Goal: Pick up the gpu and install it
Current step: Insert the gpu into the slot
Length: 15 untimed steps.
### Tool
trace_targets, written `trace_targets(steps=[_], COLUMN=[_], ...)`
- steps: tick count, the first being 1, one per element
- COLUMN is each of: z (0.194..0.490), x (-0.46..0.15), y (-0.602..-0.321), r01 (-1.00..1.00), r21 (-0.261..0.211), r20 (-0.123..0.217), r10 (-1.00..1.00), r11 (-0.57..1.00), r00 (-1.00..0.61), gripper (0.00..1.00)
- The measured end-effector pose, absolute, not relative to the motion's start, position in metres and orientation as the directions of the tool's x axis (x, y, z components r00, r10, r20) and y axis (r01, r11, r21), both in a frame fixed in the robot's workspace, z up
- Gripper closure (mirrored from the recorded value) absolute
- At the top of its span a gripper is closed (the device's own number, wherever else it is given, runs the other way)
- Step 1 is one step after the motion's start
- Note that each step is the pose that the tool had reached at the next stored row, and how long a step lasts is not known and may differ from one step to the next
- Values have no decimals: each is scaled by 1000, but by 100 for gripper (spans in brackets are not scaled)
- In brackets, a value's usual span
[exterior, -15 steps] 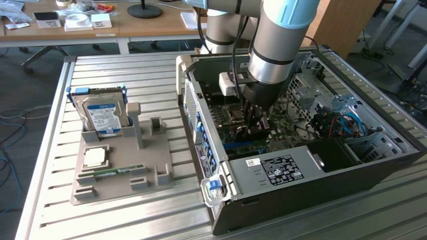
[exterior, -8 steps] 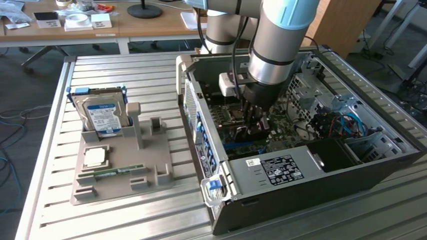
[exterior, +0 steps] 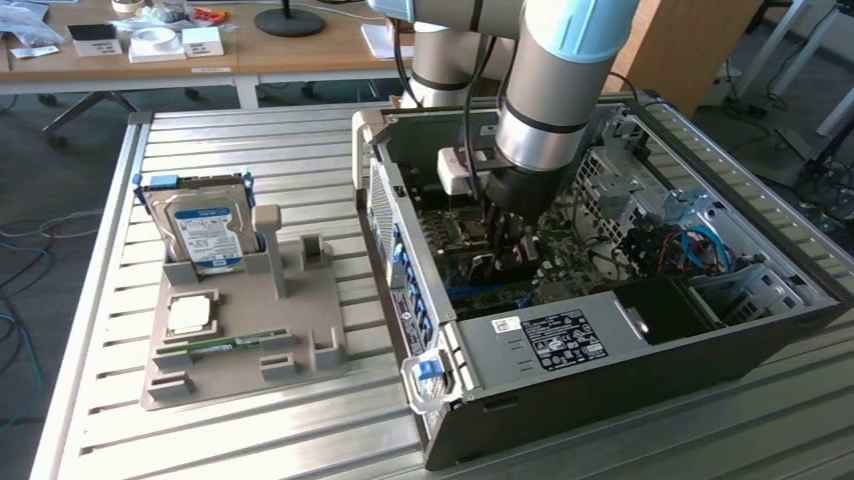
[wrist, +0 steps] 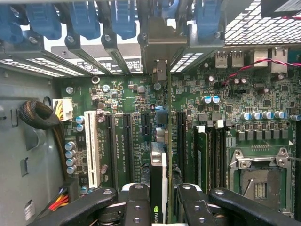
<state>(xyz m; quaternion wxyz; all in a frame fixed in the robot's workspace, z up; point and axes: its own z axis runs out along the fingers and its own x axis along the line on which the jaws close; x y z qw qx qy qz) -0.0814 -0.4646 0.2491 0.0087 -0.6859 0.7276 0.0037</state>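
Gripping the gpu (wrist: 159,162) by its top edge, the gripper (wrist: 159,195) has its two black fingers (wrist: 136,202) clamped on either side of the thin card. The card stands on edge between them and shows a green-and-white Nvidia mark on its upper rim. It hangs inside the computer case (exterior: 767,330), directly above the green motherboard (wrist: 263,94). It runs parallel to the long black expansion slots (wrist: 128,146) and sits beside a white slot (wrist: 92,155). Whether its lower edge has entered a slot cannot be told. White printing runs along the board between the slots but is too fine to read. Farther along the board are the open processor socket (wrist: 257,181) and a row of blue-topped capacitors (wrist: 263,115). Beyond them, a line of blue retaining clips (wrist: 84,19) sits over the rear bracket openings. In the exterior view, a black sticker with white text (exterior: 561,338) lies on the power supply, its wording illegible. Well apart, toward the exterior view's left, a grey holder (exterior: 314,350) rests on the slatted metal table (exterior: 267,430). The holder carries a silver hard drive (exterior: 200,235) with a blue-white label that is unreadable, a processor chip (exterior: 191,315) and a green RAM stick (exterior: 220,344).
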Motion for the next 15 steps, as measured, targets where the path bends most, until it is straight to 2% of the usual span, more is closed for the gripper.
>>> trace_targets(steps=[15], z=[245], x=[-81], y=[-465], r01=[-998], r21=[-6], r20=[-17], r10=[-998], r11=[59], r00=[-59], gripper=[73])
